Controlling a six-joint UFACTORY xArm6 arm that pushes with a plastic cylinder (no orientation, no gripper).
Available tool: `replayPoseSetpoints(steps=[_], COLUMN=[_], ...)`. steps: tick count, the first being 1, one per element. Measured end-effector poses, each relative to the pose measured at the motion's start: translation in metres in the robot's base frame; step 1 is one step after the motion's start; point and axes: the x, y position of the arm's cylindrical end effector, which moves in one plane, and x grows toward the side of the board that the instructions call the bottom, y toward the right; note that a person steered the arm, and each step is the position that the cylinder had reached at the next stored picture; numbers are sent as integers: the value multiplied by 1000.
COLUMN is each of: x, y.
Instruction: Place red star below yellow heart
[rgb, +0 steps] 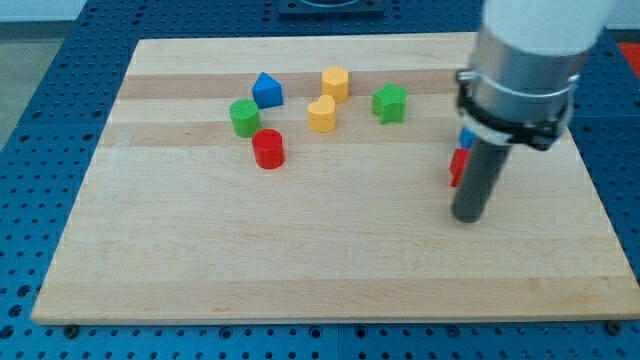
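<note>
The yellow heart (321, 114) lies on the wooden board (330, 260) at the upper middle. The red star (457, 166) is at the view's right, mostly hidden behind my rod, only its left edge showing. My tip (467, 217) rests on the board just below and right of the red star, far to the right of the yellow heart. A blue block (465, 138) peeks out just above the red star, also partly hidden by the rod.
Around the heart lie a yellow hexagon (335, 83), a green star (390, 103), a blue triangle-like block (266, 90), a green cylinder (244, 118) and a red cylinder (268, 148). The arm's white body (535, 50) covers the upper right.
</note>
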Motion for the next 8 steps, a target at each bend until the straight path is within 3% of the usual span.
replayPoseSetpoints(steps=[2,5,8], x=[-33,-41,-82], y=[37,3,-34])
